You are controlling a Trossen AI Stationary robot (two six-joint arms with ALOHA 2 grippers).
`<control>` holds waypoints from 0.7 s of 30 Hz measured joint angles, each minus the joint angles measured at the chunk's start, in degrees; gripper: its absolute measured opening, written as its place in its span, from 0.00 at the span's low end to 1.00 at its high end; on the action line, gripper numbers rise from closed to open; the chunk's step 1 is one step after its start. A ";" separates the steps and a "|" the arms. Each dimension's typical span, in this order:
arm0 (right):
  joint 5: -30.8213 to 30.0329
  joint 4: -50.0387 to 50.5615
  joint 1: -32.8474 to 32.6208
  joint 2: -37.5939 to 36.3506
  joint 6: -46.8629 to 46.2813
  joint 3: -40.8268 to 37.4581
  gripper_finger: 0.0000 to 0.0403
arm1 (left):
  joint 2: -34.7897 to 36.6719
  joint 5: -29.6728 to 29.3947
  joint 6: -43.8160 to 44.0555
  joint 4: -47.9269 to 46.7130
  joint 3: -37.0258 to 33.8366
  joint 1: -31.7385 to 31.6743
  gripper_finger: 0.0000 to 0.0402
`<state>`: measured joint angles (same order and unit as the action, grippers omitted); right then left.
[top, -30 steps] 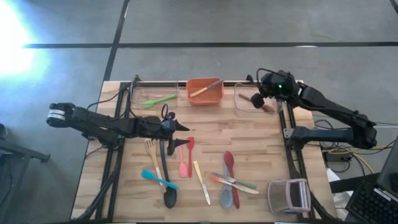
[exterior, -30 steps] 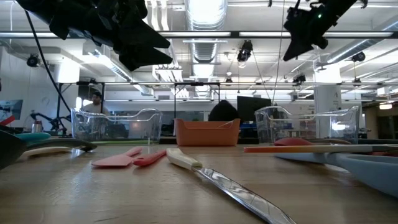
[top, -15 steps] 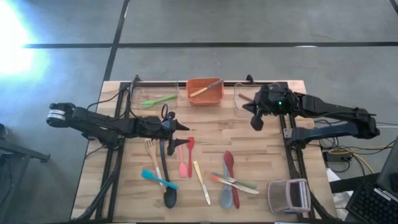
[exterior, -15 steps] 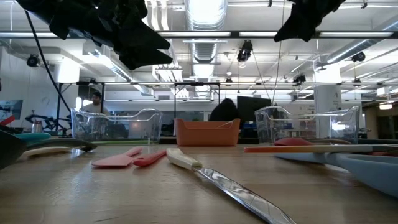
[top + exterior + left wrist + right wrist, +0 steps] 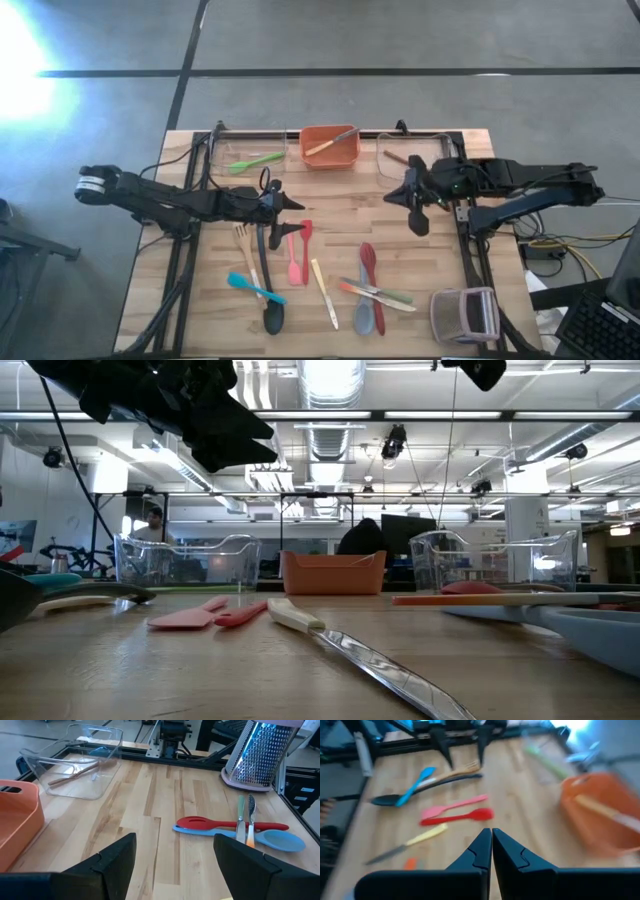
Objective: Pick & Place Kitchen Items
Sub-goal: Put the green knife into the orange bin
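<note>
Several slim utensils lie on the wooden table: a red spatula (image 5: 306,240), a pink one (image 5: 293,262), a black spoon (image 5: 270,295), a blue spatula (image 5: 255,288), a red spoon (image 5: 368,262) and others. My left gripper (image 5: 293,204) hovers open over the table's left middle, above the black spoon's handle end, with nothing between its fingers (image 5: 120,855). My right gripper (image 5: 398,196) hangs shut and empty above the table's right middle, pointing toward the left; its fingers (image 5: 482,847) meet tip to tip.
At the far edge stand a clear bin with a green utensil (image 5: 255,160), an orange bin (image 5: 330,147) with a wooden utensil, and a second clear bin (image 5: 75,770) with a brown one. A metal grater (image 5: 465,315) stands near right. Bare wood lies between the grippers.
My right gripper has swung from above the far-right clear bin toward the near edge and the table's middle, rising a little and turning until it points toward the left. It has stayed shut. My left arm has kept still.
</note>
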<state>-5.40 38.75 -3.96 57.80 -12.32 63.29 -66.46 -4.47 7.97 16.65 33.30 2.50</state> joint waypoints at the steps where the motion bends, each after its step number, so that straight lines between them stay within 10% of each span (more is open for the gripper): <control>1: 1.43 1.87 -0.31 1.03 -1.98 1.61 0.02 | 0.00 0.00 0.00 0.00 0.00 0.00 0.67; 11: 8.04 25.08 -5.21 13.70 -11.81 13.22 0.02 | 0.00 0.04 0.00 -0.02 0.00 0.02 0.67; 21: 11.84 26.18 -16.47 20.51 -23.39 13.71 0.02 | -0.02 0.05 -0.02 -1.85 0.00 0.01 0.67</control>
<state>6.44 64.93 -20.44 78.31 -35.71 77.00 -66.48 -4.41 7.94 14.80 33.30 2.51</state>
